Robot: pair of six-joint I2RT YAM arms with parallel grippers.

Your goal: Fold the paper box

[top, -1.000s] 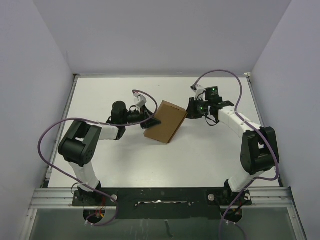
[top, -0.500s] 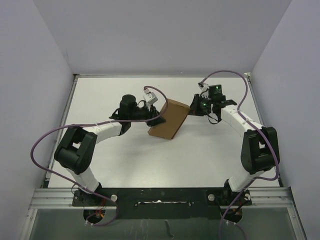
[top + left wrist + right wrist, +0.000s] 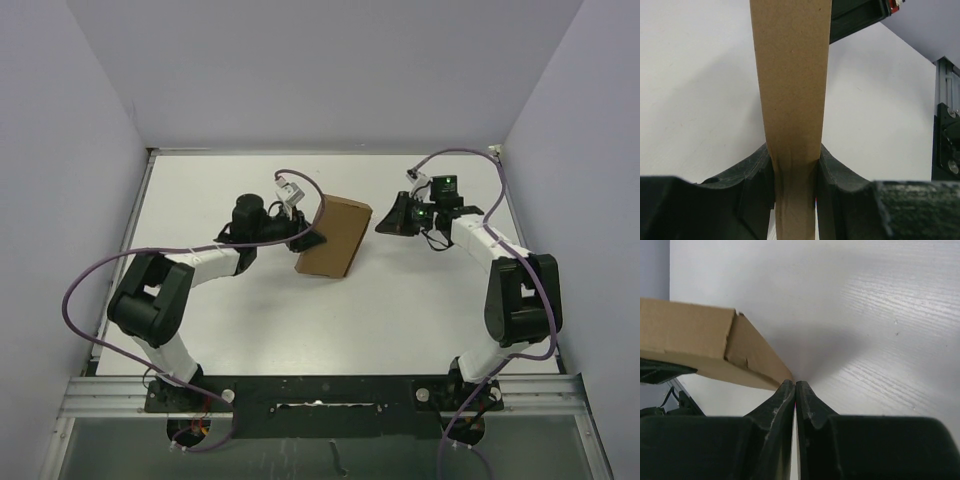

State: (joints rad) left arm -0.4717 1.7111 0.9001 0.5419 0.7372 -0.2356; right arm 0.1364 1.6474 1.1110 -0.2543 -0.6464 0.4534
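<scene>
The paper box (image 3: pixel 337 236) is a flat brown cardboard pack, held tilted over the middle of the white table (image 3: pixel 200 190). My left gripper (image 3: pixel 311 239) is shut on its left edge. In the left wrist view the cardboard (image 3: pixel 790 75) runs straight up from between the black pads of the left gripper (image 3: pixel 795 170). My right gripper (image 3: pixel 383 224) is shut with nothing in it, just right of the box's upper right corner. In the right wrist view the tips of the right gripper (image 3: pixel 794 385) sit at a corner of the box (image 3: pixel 700 340); whether they touch it I cannot tell.
Purple cables (image 3: pixel 90 280) loop from both arms over the table. Grey walls (image 3: pixel 60 150) close in the left, back and right sides. A metal rail (image 3: pixel 320 390) with the arm bases runs along the near edge.
The left arm has turned and shifted the box slightly, so it now stands steeper. The right gripper has drawn back a little to the right, off the box's corner.
</scene>
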